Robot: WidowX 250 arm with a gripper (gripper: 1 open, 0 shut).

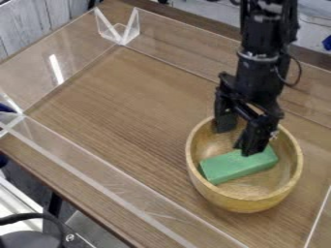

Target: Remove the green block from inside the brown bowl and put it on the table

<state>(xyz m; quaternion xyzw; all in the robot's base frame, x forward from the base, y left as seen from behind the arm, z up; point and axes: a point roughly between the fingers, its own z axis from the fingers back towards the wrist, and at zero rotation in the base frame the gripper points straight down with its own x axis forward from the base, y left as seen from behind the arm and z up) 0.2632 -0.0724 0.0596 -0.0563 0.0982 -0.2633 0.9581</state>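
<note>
The green block (230,168) lies flat inside the brown bowl (246,193), which stands at the near right of the table (116,107). My black gripper (241,134) hangs straight down over the bowl's far half, open, its fingertips at the block's far right end. One finger (256,139) partly covers that end of the block. Nothing is gripped between the fingers.
Low clear acrylic walls (91,160) edge the tabletop on the near left and far sides. A clear corner bracket (119,29) stands at the far left corner. The arm rises from the gripper toward the top right of the view.
</note>
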